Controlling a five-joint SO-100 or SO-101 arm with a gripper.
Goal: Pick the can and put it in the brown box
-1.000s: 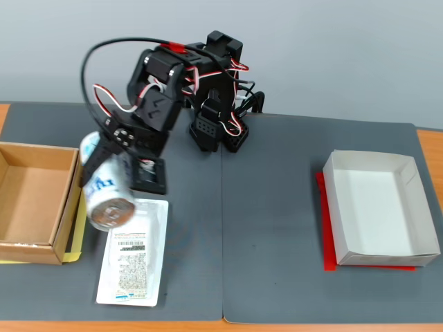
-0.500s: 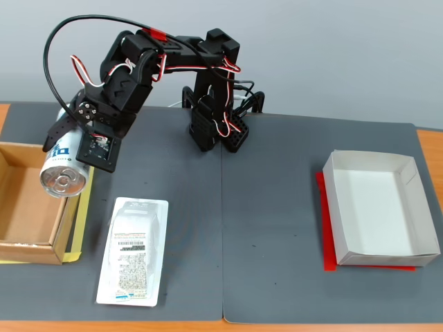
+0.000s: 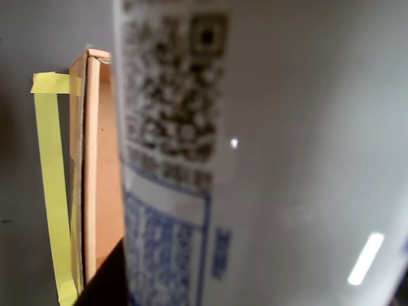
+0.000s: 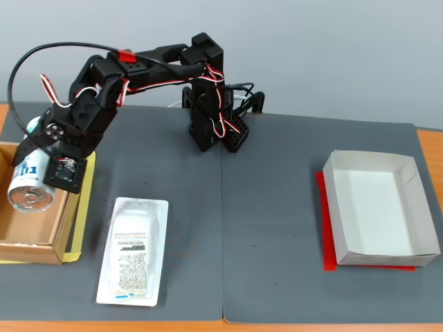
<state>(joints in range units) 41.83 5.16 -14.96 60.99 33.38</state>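
In the fixed view my gripper (image 4: 36, 164) is shut on the white can (image 4: 29, 181) with blue lettering and a silver end. It holds the can tilted above the brown cardboard box (image 4: 31, 250) at the left edge. In the wrist view the can (image 3: 268, 159) fills most of the picture, very close, showing a QR code and blue print. To its left a strip of the brown box (image 3: 95, 172) shows. The gripper's own fingers show in part at the bottom of the wrist view.
A flat white plastic-wrapped packet (image 4: 133, 250) with a barcode lies right of the brown box. A white paper box (image 4: 381, 207) on a red underlay sits at the right. Yellow tape (image 3: 54, 191) edges the brown box. The arm's base (image 4: 211, 121) stands at the back.
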